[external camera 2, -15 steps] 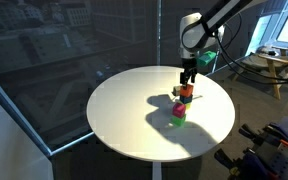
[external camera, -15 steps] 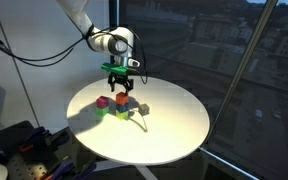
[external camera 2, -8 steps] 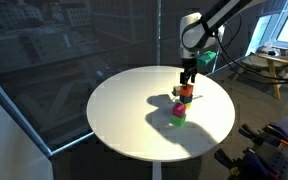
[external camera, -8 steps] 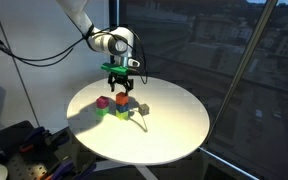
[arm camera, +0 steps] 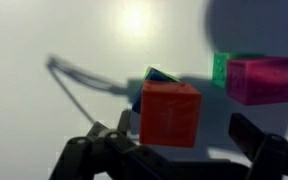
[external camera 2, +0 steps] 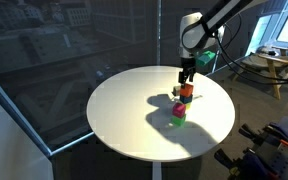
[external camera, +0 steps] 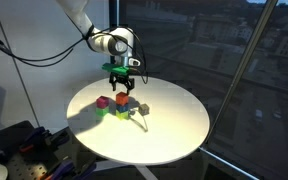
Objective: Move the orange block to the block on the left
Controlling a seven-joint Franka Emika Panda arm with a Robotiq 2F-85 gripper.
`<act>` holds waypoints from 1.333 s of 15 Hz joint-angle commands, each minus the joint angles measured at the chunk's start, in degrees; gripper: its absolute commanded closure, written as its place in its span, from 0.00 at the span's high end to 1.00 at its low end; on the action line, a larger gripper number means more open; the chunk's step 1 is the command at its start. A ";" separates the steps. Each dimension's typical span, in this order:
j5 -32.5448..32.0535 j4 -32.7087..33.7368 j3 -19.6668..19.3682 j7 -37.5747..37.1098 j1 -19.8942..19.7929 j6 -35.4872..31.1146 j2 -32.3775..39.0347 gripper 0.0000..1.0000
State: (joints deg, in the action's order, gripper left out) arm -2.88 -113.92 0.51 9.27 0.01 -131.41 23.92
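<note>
Single arm (external camera: 79, 22) enters frame from 11 o'clock in an exterior view, from 1 o'clock in another (external camera 2: 224, 12); the last links bend over and down; wrist (external camera: 114, 42) held above the work, gripper (external camera: 122, 88) pointing straight down, upright, not tilted; same plumb pose in an exterior view (external camera 2: 185, 80); wrist view: dark fingers (arm camera: 246, 135) come in from 6 o'clock; jaws spread well apart.

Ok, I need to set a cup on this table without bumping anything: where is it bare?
It is crowded only at the claw, where the orange block, pink block and green block huddle. From them across to the opposite rim, the table is one wide bare stretch.
</note>
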 commanded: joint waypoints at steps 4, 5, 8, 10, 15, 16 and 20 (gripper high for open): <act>0.50 0.27 0.11 -1.48 -0.47 -1.27 0.37 1.00; 0.61 0.43 0.05 -1.57 -0.63 -1.27 0.61 1.00; 1.35 1.19 -0.01 -1.56 -1.35 -0.63 1.36 1.00; 1.99 1.43 -0.07 -1.59 -1.84 -0.28 1.70 1.00; 1.80 1.65 -0.37 -1.88 -2.05 -0.43 2.69 1.00; 1.60 1.69 -0.38 -1.98 -1.92 -0.45 2.90 1.00; 1.36 2.21 -0.37 -2.28 -1.55 -0.33 3.85 1.00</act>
State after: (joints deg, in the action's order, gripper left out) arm -1.46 -113.61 0.09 8.22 -1.75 -132.37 26.49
